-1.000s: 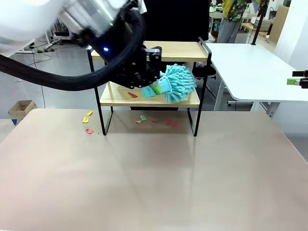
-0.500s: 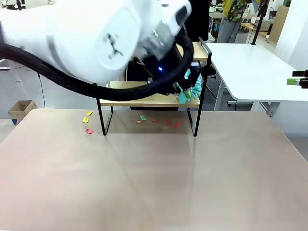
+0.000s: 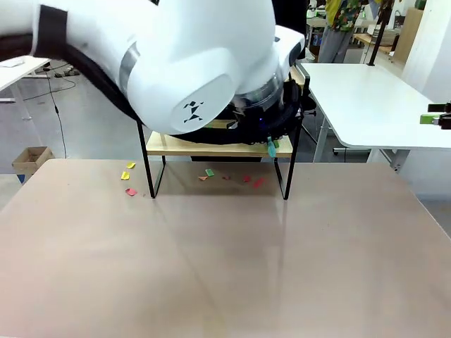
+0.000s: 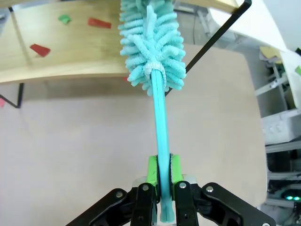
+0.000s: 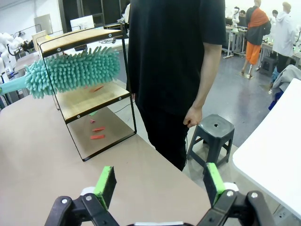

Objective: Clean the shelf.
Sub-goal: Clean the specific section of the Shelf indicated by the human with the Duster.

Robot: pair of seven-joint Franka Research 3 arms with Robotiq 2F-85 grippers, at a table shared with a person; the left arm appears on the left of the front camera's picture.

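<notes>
Left gripper (image 4: 160, 169): clamped hard on the thin handle of the teal duster (image 4: 151, 52), a green pad on each side.
Right gripper (image 5: 159, 182): jaws spread wide with nothing between them, parked off the shelf's end.
Shelf (image 4: 70, 52): at the table's far edge, in front of a person (image 5: 174, 70) in black. The duster head sits between its two boards, over the lower one.
Doing it well: red and green scraps (image 4: 99, 22) lie on that lower board. My call is to press the fluffy head flat and sweep them toward the open front edge, clear of the black side rail.
Hard to see: in the front view the left arm's white bulk covers most of the shelf. I cannot tell whether the fibres touch the wood. The top board shows at a slant, so its surface is hard to read.
</notes>
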